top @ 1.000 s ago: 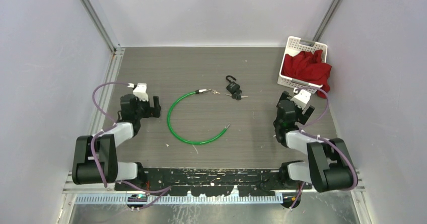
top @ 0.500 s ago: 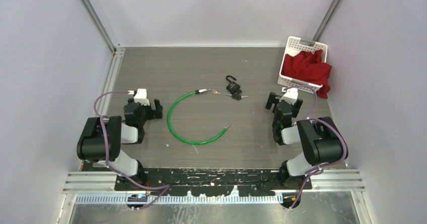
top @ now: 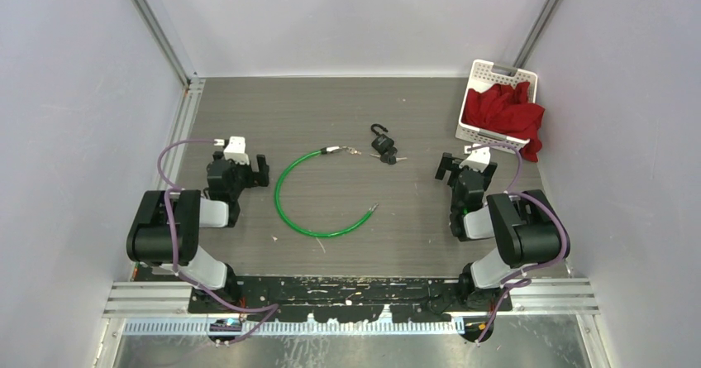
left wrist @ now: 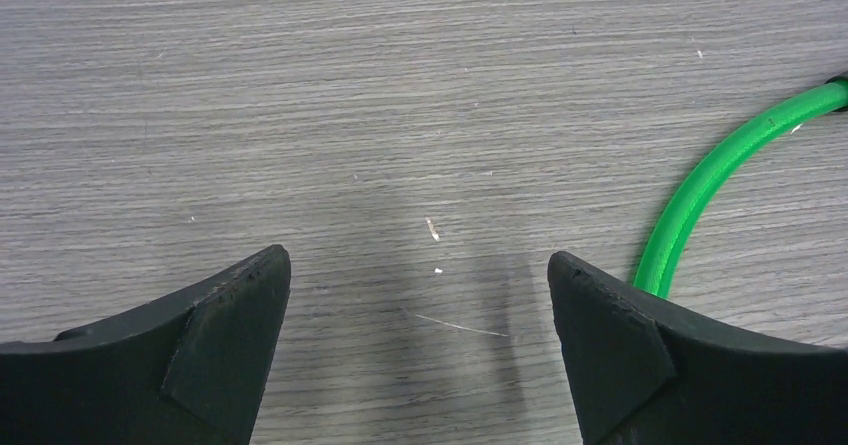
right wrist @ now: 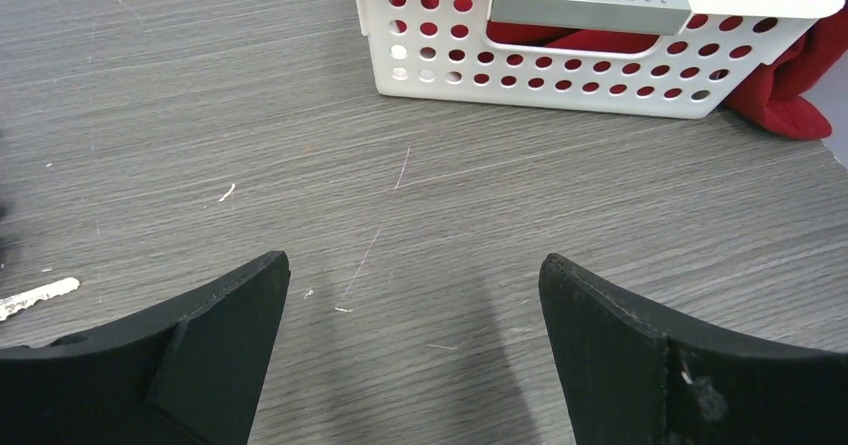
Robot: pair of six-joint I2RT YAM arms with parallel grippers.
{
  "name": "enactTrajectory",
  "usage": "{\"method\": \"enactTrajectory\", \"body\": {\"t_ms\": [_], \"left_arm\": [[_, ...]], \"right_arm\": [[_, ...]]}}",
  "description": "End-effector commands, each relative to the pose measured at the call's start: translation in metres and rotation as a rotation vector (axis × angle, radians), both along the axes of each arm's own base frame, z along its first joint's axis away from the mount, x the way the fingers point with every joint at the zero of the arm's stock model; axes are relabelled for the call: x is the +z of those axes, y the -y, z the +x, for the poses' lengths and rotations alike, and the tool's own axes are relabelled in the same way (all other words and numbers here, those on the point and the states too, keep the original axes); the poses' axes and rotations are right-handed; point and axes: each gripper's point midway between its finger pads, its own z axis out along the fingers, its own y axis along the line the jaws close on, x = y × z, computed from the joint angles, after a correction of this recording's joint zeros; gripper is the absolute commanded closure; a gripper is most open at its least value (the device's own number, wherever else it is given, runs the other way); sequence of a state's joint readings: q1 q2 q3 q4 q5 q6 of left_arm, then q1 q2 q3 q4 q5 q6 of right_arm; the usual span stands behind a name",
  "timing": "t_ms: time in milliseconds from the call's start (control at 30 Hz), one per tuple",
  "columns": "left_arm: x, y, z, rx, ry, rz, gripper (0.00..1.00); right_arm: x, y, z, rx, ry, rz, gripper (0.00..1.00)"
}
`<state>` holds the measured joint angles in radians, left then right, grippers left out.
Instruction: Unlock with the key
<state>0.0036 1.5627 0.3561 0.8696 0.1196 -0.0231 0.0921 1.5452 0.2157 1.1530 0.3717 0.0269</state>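
Tabletop of grey woodgrain, and at its far right a white basket stuffed with red cloth. Green cable curls centre-left. Left gripper, fingers spread wide, hovers just beside that cable, holding nothing. Right gripper, equally spread, faces the basket. Padlock lies mid-table between the arms. Key sits at its base, inserted or not, can't tell.

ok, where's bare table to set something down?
Bare: the far strip behind the padlock, inside the green cable loop, and the near strip in front of the cable. Crowded: padlock, key and cable end cluster mid-table; basket with red cloth fills the far-right corner.
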Motion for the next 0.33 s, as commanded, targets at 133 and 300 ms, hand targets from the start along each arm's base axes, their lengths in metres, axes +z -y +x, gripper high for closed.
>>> {"method": "enactTrajectory", "body": {"t_ms": [133,300], "left_arm": [[0.0198,-0.0023,0.0097,0.01,0.07,0.017,0.01],[0.0199,-0.0023,0.0098,0.01,0.07,0.017,0.01]], "right_arm": [[0.0164,-0.0016,0.0052,0.014,0.069,-0.007,0.0],[0.0166,-0.0024,0.006,0.018,0.069,-0.004,0.0]]}}
